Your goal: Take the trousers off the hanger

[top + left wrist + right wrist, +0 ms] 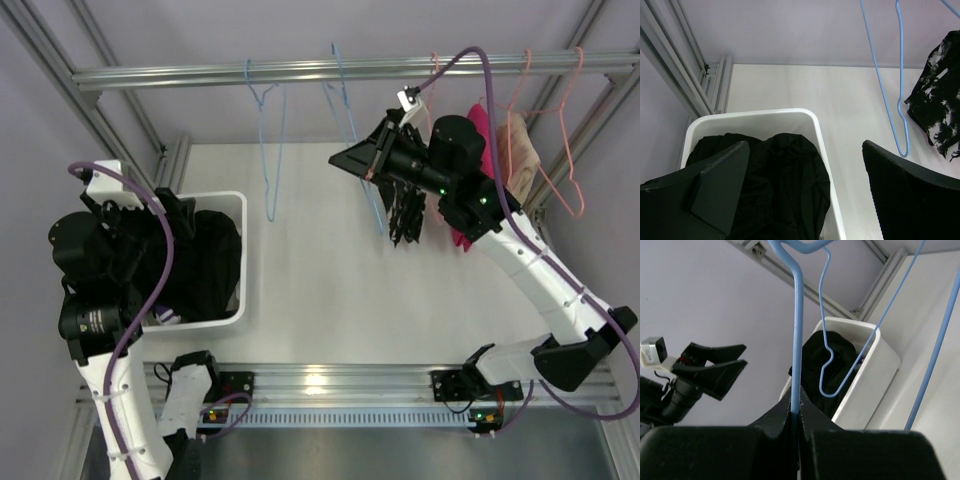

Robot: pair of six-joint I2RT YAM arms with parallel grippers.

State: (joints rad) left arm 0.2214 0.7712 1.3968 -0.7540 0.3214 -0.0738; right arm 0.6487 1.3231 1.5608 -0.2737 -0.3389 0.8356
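Top external view: camouflage trousers (405,215) hang from the rail under the right gripper (795,411), whose fingers are clamped on a blue hanger (796,340). The left gripper (805,150), fingers wide apart, hovers over a white bin (755,116) holding the black trousers (785,175).

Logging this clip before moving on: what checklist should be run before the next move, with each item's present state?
1. Black trousers in the white bin: ok.
2. Left end effector open and empty above the bin: ok.
3. Right end effector shut on the blue hanger: ok.
4. Camouflage trousers off the hanger: not ok; they hang beside the right end effector.
5. How the camouflage trousers are fixed to the hanger: cannot tell.
6. Free way from there to the bin: probably not ok; an empty blue hanger hangs between.
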